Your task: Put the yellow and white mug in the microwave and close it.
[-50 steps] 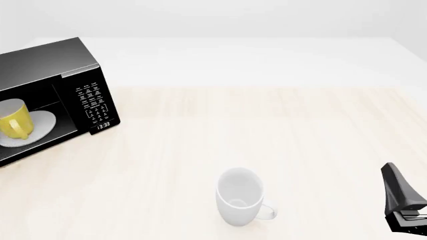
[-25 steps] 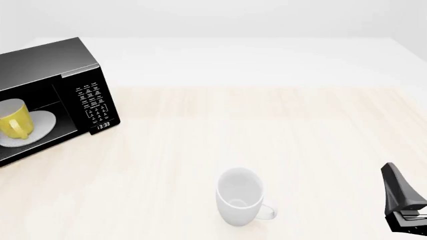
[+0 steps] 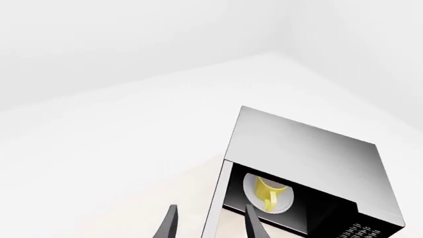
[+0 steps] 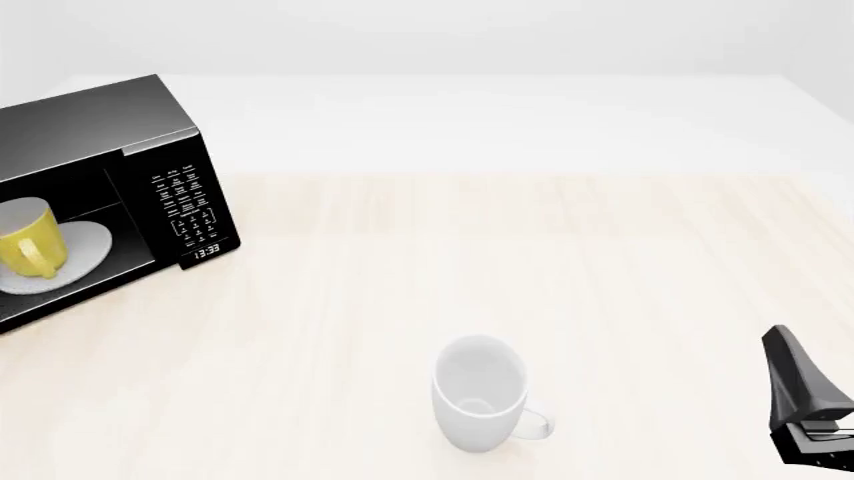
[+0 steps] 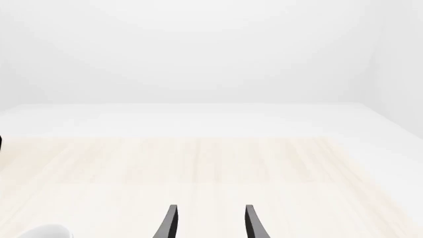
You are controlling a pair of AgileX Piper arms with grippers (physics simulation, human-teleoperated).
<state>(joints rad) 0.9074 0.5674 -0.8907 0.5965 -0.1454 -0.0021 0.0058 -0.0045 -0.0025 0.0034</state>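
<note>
Well beyond the left jaws (image 3: pixel 210 223) (parted), yellow and white mug (image 3: pixel 269 192) sits inside microwave (image 3: pixel 317 163).

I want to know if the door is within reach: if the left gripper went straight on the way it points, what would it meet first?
Probably the microwave's open door edge, seen between the left gripper's fingertips; depth is unclear.

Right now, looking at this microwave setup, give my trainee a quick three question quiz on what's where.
1. True or false: the yellow and white mug sits on the turntable plate inside the microwave.
2. Which mug stands on the table? A) white mug B) yellow one C) none
3. Fill in: the left gripper fingers are ____.

Key: 1 true; 2 A; 3 open
</note>
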